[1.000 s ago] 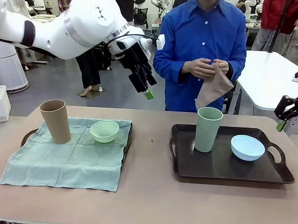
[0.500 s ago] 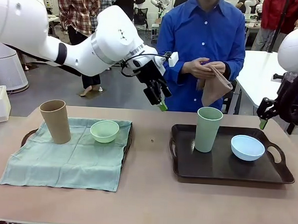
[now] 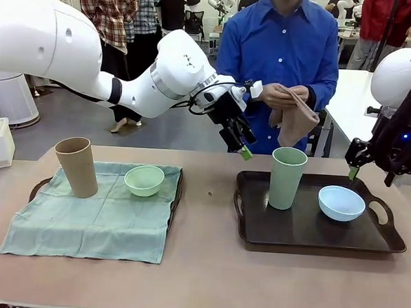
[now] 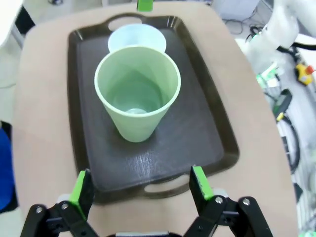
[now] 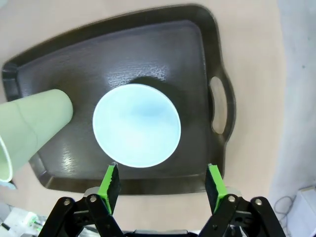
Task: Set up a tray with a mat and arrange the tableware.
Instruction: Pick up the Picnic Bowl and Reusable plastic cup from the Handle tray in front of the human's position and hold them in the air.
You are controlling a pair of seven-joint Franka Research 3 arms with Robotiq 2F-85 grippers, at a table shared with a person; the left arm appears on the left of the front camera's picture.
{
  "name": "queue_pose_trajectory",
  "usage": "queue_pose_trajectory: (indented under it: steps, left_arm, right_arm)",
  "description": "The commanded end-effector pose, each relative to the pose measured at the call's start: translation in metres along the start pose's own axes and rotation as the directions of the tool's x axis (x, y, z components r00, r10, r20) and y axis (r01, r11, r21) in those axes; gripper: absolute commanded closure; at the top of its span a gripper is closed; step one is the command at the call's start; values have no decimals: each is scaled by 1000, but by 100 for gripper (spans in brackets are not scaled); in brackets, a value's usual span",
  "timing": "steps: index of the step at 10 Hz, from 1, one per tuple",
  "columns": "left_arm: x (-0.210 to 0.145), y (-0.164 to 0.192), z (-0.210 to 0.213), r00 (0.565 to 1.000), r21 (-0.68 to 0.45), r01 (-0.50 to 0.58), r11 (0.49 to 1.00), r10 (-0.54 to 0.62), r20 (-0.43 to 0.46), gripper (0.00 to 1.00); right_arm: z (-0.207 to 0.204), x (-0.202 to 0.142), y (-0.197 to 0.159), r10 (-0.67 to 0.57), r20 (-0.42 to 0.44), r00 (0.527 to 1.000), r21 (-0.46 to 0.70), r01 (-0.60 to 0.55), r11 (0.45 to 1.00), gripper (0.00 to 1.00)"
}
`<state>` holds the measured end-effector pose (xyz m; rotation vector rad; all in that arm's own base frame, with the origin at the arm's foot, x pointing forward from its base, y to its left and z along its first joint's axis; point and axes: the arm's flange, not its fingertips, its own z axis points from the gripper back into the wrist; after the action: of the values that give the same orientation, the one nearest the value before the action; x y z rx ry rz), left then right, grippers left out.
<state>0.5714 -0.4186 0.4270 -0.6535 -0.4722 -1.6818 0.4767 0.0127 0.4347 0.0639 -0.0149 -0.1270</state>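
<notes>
A sage green cup and a pale blue bowl stand on a dark tray at the right. On the left, a tan cup and a mint green bowl rest on a green mat spread over another tray. My left gripper hangs open in the air just left of the sage cup, with nothing between its fingers. Above the blue bowl my right gripper is open and empty too.
A person in a blue shirt stands at the far edge behind the right tray, holding a tan cloth in both hands. The left tray's handle pokes out from under the mat. Bare tabletop lies between the trays and along the front.
My left arm has swung right and down from above the left tray to beside the sage cup. My right arm has come in from the right edge over the blue bowl.
</notes>
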Motion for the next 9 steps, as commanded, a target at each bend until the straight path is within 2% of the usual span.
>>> queue_pose_trajectory:
  steps: [1,4,5,6,7,9]
  left_arm:
    - [2,-3,3,999,18,48,999,-48,10,0]
    - [2,-3,3,999,18,48,999,-48,10,0]
    - [4,-1,0,1000,5,17,1000,-17,4,0]
    - [1,-8,-11,997,49,19,999,-22,69,0]
    - [2,-17,-16,992,99,82,992,-91,93,0]
    - [-9,-23,-39,975,124,159,979,-175,133,0]
  right_arm:
    - [0,0,1,4,2,1000,0,-4,1000,11]
    - [1,0,0,1,1,1000,0,-1,1000,11]
    - [-9,15,-2,31,2,1000,32,-31,999,11]
    - [-21,19,-2,41,-14,999,64,-40,997,11]
    - [-26,18,-4,39,-9,999,86,-38,996,11]
    - [-38,16,-7,16,-5,1000,41,-16,999,11]
